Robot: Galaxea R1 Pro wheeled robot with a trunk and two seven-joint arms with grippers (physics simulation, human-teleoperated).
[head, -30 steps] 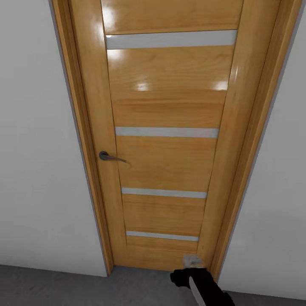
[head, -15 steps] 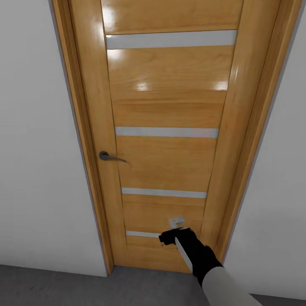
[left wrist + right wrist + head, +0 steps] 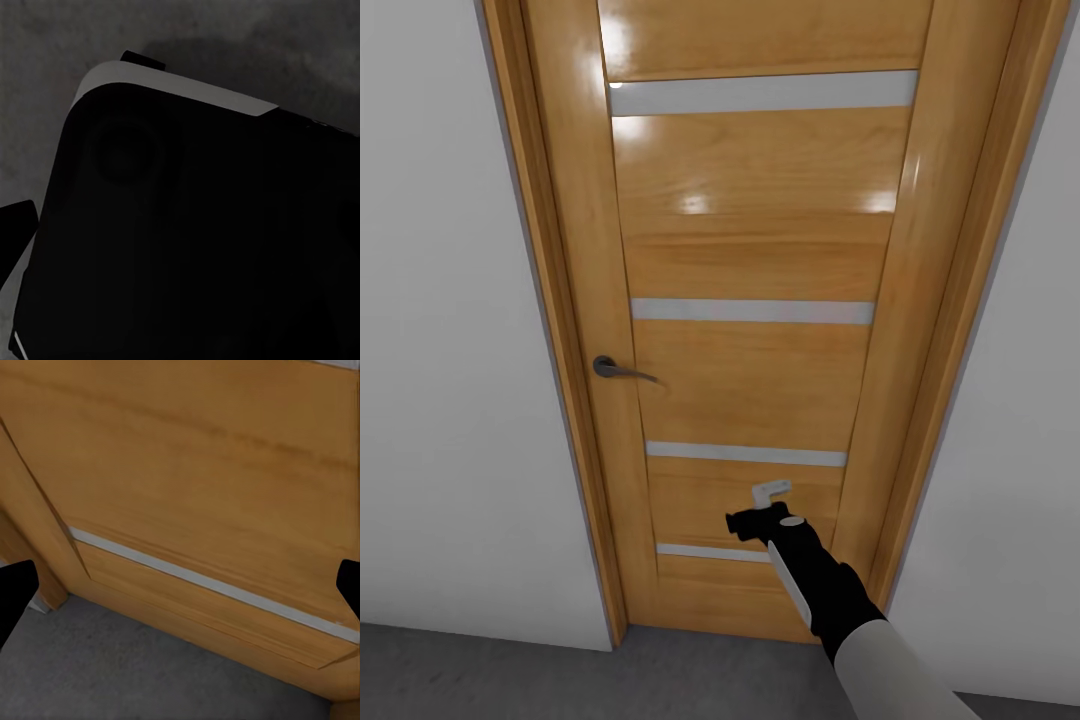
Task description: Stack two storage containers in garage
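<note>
A closed door of glossy honey-coloured wood [image 3: 760, 250] stands square in front of the robot, blocking the way ahead. Its face is smooth and varnished, catching bright glare high up, and it is crossed by four narrow pale grey horizontal strips [image 3: 752, 311] set flush into the panel. A slim dark metal lever handle [image 3: 618, 370] sticks out on the door's left side, lying level. The matching wooden door frame [image 3: 555, 300] runs up both sides, and plain pale grey walls [image 3: 450, 350] spread away to either side of it. Down below, the dull dark grey concrete floor [image 3: 490, 675] meets the foot of the wall and the door. The right arm, white sleeve into black wrist, reaches up from the lower right, and the right gripper [image 3: 768, 500] sits in front of the door's lower panel, just above the bottom strip and well apart from the handle. In the right wrist view the black fingertips [image 3: 15, 592] sit at opposite edges with the door's lower strip [image 3: 210, 585] and floor [image 3: 150, 675] between them, so the jaws are spread wide with nothing held. The left wrist view looks down at a dark rounded robot body part [image 3: 187, 240] over mottled grey floor [image 3: 67, 37]; whether that gripper is apart or together, I cannot tell. The storage containers are nowhere to be seen at this moment.
</note>
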